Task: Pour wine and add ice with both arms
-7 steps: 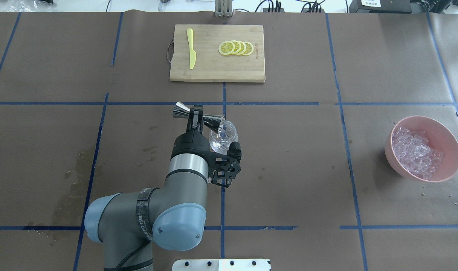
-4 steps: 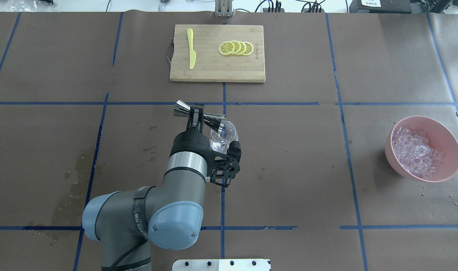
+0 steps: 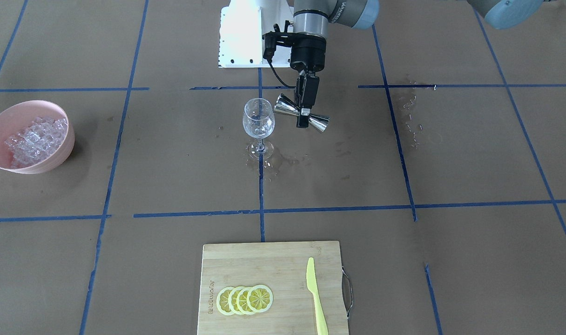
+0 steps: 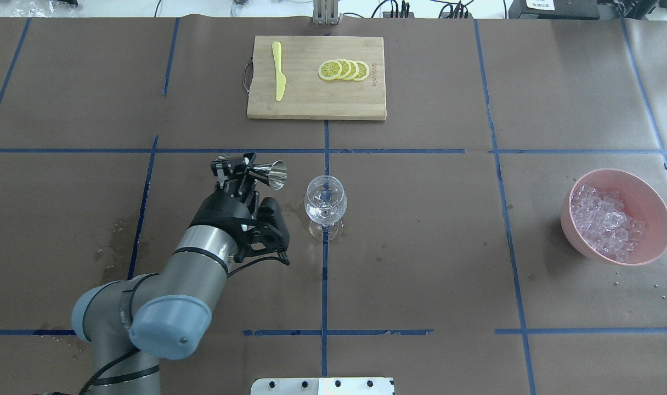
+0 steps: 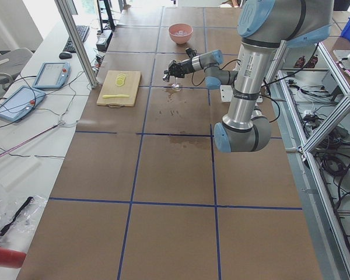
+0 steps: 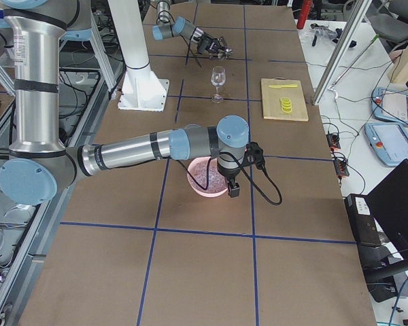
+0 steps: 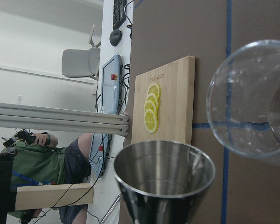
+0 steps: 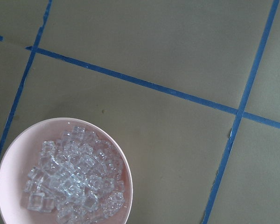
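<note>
Overhead exterior: board, knife, lemon slices beyond glass; jigger beside.

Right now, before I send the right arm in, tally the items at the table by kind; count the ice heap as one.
Yellow lemon slices: 4
Yellow plastic knife: 1
Bamboo cutting board: 1
Clear stemmed wine glass: 1
Steel double-cone jigger, in the left gripper: 1
Pink bowl: 1
Heap of clear ice cubes: 1
Total: 10
</note>
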You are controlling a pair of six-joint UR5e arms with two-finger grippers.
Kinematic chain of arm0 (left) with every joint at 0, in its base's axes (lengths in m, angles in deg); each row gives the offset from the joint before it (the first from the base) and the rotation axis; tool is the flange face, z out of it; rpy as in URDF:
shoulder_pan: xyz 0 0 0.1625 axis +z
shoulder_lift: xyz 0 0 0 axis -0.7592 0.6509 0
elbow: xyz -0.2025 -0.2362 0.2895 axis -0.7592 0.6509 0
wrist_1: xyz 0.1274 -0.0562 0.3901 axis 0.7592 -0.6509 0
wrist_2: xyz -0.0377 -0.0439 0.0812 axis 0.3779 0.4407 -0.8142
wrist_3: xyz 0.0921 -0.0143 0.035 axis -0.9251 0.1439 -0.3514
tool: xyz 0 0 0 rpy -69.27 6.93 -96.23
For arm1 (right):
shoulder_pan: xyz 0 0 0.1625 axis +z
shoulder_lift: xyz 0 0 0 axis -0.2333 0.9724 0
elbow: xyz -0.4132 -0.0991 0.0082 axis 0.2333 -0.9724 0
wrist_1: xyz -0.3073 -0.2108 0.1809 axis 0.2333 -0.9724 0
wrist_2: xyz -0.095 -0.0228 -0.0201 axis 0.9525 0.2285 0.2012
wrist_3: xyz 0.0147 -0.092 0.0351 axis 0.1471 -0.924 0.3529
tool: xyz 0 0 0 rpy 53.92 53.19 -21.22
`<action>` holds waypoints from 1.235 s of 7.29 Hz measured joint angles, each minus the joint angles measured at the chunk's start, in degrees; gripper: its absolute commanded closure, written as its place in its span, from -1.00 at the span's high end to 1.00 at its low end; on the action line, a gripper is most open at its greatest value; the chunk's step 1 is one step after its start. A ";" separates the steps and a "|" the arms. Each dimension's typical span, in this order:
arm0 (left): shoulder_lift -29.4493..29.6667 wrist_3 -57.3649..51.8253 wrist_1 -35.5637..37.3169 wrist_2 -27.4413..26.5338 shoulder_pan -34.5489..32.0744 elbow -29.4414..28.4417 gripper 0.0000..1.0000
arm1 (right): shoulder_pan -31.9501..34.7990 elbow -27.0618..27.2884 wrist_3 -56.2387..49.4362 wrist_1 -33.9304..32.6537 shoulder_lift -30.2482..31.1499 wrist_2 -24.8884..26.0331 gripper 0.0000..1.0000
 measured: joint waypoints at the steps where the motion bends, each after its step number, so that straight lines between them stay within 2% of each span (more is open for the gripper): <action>1: -5.09 1.02 -6.91 -0.02 -0.09 0.03 -1.00 | 0.00 0.04 0.01 0.04 -0.07 0.00 1.00; 4: -18.77 1.67 -21.46 -0.10 -0.59 -0.01 -1.00 | 0.00 0.07 -0.01 0.07 -0.15 0.00 1.00; 6: -26.83 3.53 -34.07 -0.72 -0.76 -2.18 -1.00 | 0.00 0.08 0.10 0.07 -0.16 0.00 1.00; 8: -30.79 9.67 -45.56 -1.42 -0.98 -6.40 -1.00 | 0.00 0.08 0.13 0.07 -0.16 0.00 1.00; 9: -31.95 12.81 -47.75 -1.80 -1.15 -7.98 -1.00 | 0.00 0.08 0.14 0.07 -0.16 0.00 1.00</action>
